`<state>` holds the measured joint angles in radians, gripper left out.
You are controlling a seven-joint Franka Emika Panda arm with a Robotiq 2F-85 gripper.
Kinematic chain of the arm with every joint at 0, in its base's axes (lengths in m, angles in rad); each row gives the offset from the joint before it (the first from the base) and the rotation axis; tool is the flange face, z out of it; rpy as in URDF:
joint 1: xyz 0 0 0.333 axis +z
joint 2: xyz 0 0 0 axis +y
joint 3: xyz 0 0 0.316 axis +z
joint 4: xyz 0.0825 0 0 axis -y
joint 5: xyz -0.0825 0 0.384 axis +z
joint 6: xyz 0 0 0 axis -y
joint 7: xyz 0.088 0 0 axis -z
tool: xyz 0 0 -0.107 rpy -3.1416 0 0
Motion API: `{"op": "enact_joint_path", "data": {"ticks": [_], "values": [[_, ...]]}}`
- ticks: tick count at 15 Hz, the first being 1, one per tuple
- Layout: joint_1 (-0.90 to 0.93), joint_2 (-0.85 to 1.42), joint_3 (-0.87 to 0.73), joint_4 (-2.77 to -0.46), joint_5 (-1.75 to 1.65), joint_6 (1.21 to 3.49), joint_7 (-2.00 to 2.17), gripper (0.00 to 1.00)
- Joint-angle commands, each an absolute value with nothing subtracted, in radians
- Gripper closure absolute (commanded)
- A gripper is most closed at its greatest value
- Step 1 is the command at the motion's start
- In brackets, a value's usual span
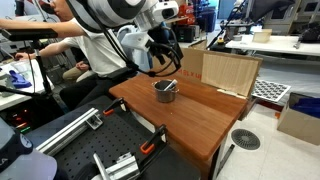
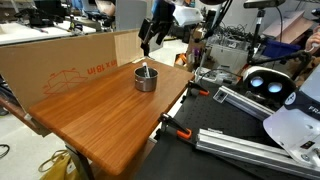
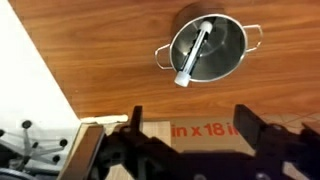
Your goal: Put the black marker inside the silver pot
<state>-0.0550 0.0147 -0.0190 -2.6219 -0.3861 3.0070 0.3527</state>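
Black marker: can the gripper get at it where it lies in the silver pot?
Probably yes. The black marker lies across the open silver pot, its pale end over the rim, and the open gripper hangs higher up with nothing between them.

Silver pot (image 3: 232, 45): small, shiny, round metal, dark inside, short handles on opposite sides. Stands upright on wooden tabletop (image 3: 110, 70), well in from edges in both exterior views. Black marker (image 3: 194, 52): slim stick inside pot, slanted across it, paler end propped on rim.
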Motion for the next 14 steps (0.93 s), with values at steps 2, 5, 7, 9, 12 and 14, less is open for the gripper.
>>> {"op": "enact_joint_path", "data": {"ticks": [2, 5, 7, 9, 12, 14], "values": [[-0.034, 0.008, -0.003, -2.602, -0.399, 2.925, 0.412, 0.00], [-0.025, -0.014, 0.018, -2.618, -0.313, 2.894, 0.355, 0.00], [-0.006, -0.043, 0.027, -2.625, -0.199, 2.836, 0.271, 0.00], [0.012, -0.084, 0.035, -2.614, -0.076, 2.724, 0.174, 0.00], [0.014, -0.140, 0.023, -2.543, -0.035, 2.423, 0.089, 0.00], [0.007, -0.129, 0.030, -2.555, -0.068, 2.492, 0.133, 0.00]]}}
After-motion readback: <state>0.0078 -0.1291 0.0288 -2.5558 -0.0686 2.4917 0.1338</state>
